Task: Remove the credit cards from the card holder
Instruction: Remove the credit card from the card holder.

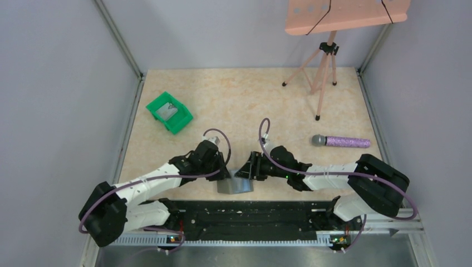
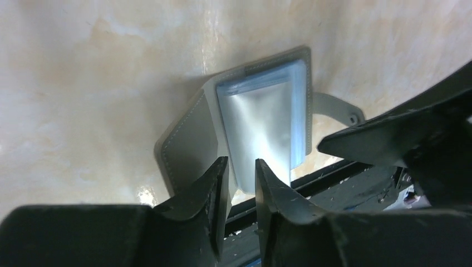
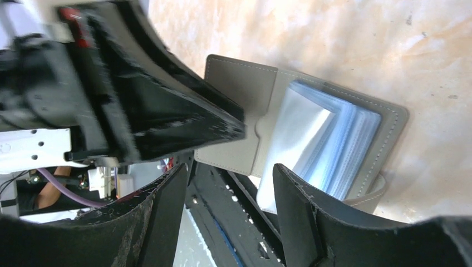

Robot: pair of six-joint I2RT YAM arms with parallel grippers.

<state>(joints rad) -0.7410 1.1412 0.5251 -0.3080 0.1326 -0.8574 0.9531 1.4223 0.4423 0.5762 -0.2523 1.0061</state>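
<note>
Near edge of surface [image 1: 245, 100], between the arms: card holder [image 1: 234, 187], grey, lying open, its near side just short of the black rail [image 1: 250, 214].
Inside: stack of clear sleeves [image 2: 261, 119] fanned on one half; the other half a plain grey flap.
Left gripper [image 2: 240, 164]: jaws a narrow slit apart over the holder's far part; whether they pinch a sleeve cannot be told.
Right gripper [image 3: 229, 167]: jaws wide apart, above the holder's far part, clamped on nothing.
Elsewhere: green bin [image 1: 168, 112] far left; microphone [image 1: 340, 141] right; tripod [image 1: 321, 72] far right.
</note>
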